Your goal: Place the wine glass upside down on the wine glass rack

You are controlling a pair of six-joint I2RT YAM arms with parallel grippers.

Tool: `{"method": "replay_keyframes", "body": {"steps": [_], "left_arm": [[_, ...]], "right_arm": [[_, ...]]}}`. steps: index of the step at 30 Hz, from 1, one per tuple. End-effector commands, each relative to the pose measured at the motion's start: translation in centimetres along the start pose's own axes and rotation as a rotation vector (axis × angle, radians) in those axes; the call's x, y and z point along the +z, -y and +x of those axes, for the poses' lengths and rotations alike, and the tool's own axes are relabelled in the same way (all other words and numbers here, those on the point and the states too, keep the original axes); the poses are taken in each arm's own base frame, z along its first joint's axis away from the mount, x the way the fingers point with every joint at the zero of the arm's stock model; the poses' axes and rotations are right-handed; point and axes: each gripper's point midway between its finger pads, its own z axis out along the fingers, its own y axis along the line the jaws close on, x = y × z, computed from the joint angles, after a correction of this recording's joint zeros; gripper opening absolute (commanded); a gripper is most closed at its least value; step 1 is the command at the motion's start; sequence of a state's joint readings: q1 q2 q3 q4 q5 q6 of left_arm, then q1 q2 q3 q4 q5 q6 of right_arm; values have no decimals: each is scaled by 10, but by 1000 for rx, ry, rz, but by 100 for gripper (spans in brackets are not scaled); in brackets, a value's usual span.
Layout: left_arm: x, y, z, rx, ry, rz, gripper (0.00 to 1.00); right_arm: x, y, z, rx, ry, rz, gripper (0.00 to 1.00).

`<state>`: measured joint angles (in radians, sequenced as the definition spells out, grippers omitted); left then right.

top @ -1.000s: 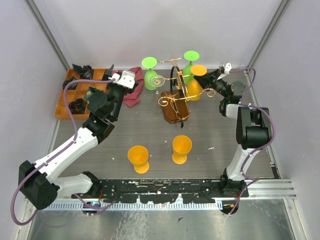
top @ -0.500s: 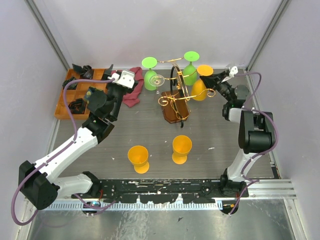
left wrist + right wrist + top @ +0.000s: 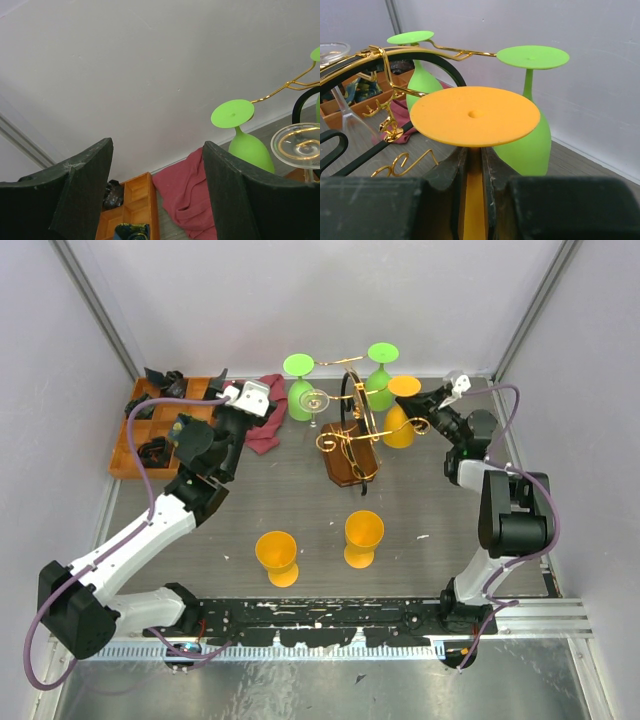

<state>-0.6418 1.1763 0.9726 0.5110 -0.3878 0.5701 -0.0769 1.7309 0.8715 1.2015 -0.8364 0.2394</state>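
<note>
**Step in hand:** seat the inverted orange wine glass (image 3: pixel 399 426) on a free arm of the wine glass rack (image 3: pixel 351 443).

1. **Status.** The right gripper (image 3: pixel 474 172) is closed on the glass stem, just under the foot. The foot is up, the bowl is down, and the stem is upright. In the top view the glass sits at 3 o'clock from the rack post, just beside the outer gold curl. Contact with the wire cannot be confirmed.
2. **Idle arm.** The left gripper (image 3: pixel 157 146) is spread wide and holds nothing. It is well apart from the rack, at 9 o'clock.
3. **Procedure.** Keep the stem vertical. Feed it sideways toward 9 o'clock into the open wire slot, with the foot passing above the wire. Lower until the foot bears on the wire. Release only then.
4. **Caution.** A hung green glass (image 3: pixel 530 142) is near, at 12 o'clock from the held glass, so avoid drifting that way. A side push on the wire probably rocks the rack.
</note>
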Motion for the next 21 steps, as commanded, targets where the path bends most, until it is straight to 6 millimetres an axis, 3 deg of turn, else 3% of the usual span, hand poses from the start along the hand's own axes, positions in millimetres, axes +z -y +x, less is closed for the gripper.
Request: {"method": "replay_keyframes", "body": {"steps": [1,9,16,21], "left_arm": [[1,-1,-3,-28,26,-5,79],[-8,-5,-2,-35,20,-12,79],[-14,-7,1,-39,15,-12,79],[-14,-5,2,-45,16,-4,79]], "right_arm": [[5,-13,-22,-88,15,-25,8],[-13,-12,-14,-94,-10,52,42],[-35,-5,-9,-93,-48,137,47],[-53,10,-19,-84,-41,245,47]]}}
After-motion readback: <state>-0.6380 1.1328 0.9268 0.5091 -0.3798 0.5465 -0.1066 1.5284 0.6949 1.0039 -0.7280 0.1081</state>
